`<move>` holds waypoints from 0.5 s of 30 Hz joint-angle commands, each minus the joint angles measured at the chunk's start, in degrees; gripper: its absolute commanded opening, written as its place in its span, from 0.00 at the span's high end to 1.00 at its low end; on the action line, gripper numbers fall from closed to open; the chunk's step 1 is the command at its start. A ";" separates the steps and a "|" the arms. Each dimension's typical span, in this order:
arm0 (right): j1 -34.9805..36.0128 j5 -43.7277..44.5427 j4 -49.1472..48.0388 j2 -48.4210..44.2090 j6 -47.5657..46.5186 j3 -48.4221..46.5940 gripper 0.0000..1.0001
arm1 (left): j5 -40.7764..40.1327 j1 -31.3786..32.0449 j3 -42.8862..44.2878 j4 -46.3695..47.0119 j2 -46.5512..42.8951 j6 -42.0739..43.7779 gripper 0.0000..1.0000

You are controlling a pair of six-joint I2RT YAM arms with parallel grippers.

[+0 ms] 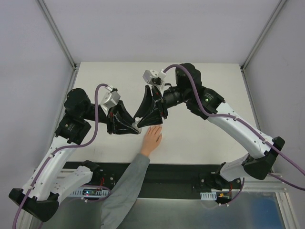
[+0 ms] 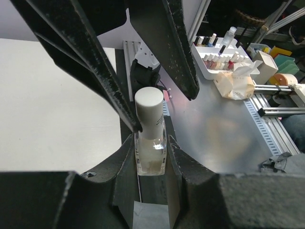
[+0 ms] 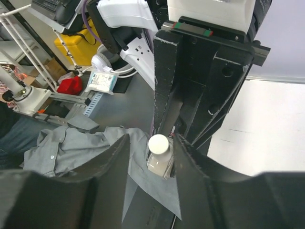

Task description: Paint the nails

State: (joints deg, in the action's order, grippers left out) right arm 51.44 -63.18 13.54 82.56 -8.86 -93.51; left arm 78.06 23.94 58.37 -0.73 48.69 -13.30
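Observation:
A small translucent whitish bottle [image 2: 150, 152] with a white cap [image 2: 148, 106] stands upright, clamped in my left gripper [image 2: 150, 160]. In the top view that gripper [image 1: 136, 126] holds it just left of a pale hand [image 1: 152, 138] with a grey sleeve [image 1: 128, 183] lying on the table. My right gripper [image 1: 148, 121] comes in level from the right, open, its fingers on either side of the cap [image 3: 158, 143]. One finger touches the cap's side and the other stands apart. The nails are too small to make out, and the fingertips lie partly under my right gripper.
The white table [image 1: 205, 138] is walled at the back and sides. Beyond its near edge is a metal bench with a white tray of polish bottles [image 2: 214, 59] and a crumpled tissue [image 2: 236, 81]. The person's sleeve [image 3: 90, 143] crosses the near edge.

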 commanded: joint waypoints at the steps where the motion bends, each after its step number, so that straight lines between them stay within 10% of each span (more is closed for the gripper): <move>1: -0.11 -4.67 -6.94 -0.30 2.44 0.44 0.64 | 2.89 0.05 2.01 3.46 -0.70 -0.94 1.00; 7: -0.20 -2.75 -7.92 -0.82 1.66 3.07 0.95 | -1.32 0.05 2.71 4.86 -0.96 -2.17 1.00; 15: 0.76 28.54 -5.55 -7.59 -1.78 10.54 0.99 | -35.49 -0.83 2.80 3.81 -1.93 3.00 1.00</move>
State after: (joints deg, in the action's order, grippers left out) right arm 50.37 -53.84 5.39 78.48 -9.10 -86.70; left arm 66.81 23.92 58.37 -2.22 48.16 -14.44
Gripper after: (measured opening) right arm 0.091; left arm 0.234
